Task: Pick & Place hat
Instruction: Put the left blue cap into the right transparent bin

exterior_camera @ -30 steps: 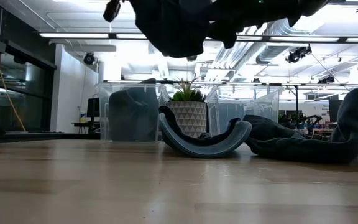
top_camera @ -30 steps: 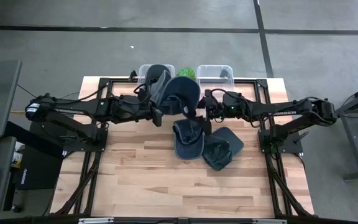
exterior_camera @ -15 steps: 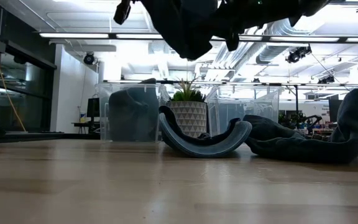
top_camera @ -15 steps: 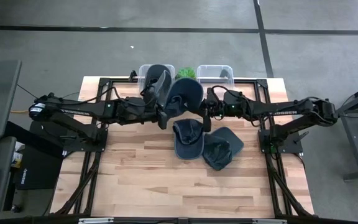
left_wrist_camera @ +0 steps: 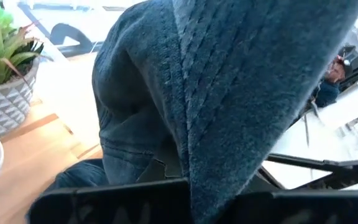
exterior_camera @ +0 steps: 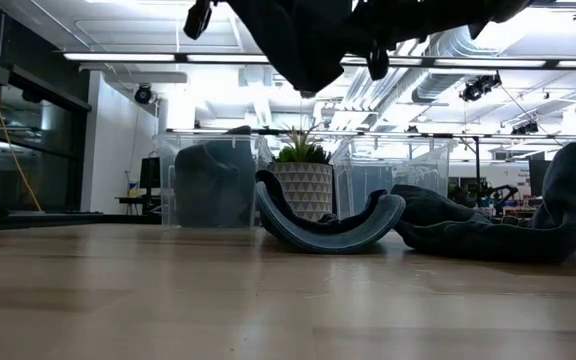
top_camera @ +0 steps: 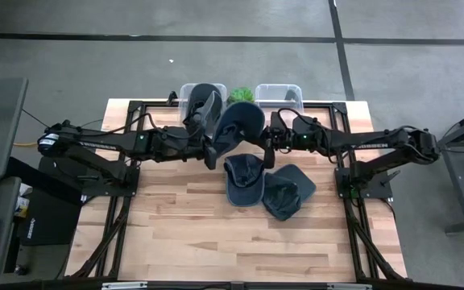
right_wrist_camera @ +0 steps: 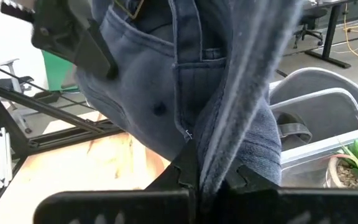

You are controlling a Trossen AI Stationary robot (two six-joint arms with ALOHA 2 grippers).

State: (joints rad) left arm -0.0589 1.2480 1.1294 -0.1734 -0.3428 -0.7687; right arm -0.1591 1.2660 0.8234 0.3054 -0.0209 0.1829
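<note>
Fingers of both grippers pinch hat (top_camera: 238, 126); no writing legible.

Plant: a green potted plant (top_camera: 242, 94) stood at the table's far edge — between 2 clear bins.
Pot: pale, with a triangle pattern (exterior_camera: 303, 188).
Table: light wood planks (top_camera: 184, 234).
Floor: grey — crossed by dark lines (top_camera: 393, 64).
</note>
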